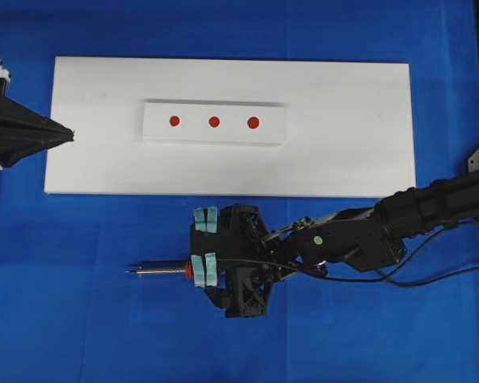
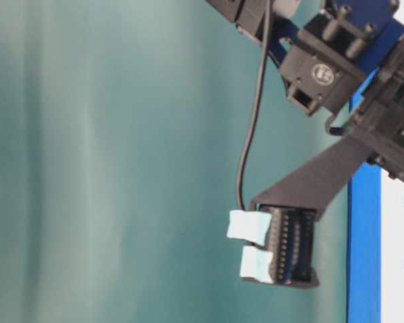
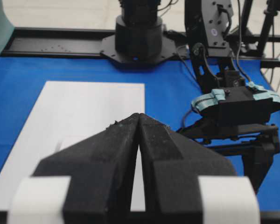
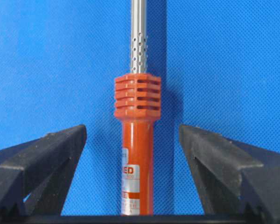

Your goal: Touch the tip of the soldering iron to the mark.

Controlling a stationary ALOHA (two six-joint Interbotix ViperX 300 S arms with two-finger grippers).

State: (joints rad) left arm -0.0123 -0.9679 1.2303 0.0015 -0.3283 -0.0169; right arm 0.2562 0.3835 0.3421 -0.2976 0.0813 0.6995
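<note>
The soldering iron [image 1: 156,271] lies on the blue cloth in front of the white board, its silver tip pointing left. In the right wrist view its orange handle [image 4: 136,140] runs up the middle, ribbed collar and metal shaft beyond. My right gripper [image 1: 205,244] [image 4: 133,130] is open around the handle, with a gap on each side. Three red marks [image 1: 214,122] sit in a row on a raised white strip, well away from the tip. My left gripper [image 1: 70,134] [image 3: 138,115] is shut and empty at the board's left edge.
The white board [image 1: 343,159] fills the middle of the blue table. The iron's black cord [image 1: 415,275] trails right under the right arm. From table level the right gripper's taped fingers [image 2: 249,225] show, with the cord hanging above them.
</note>
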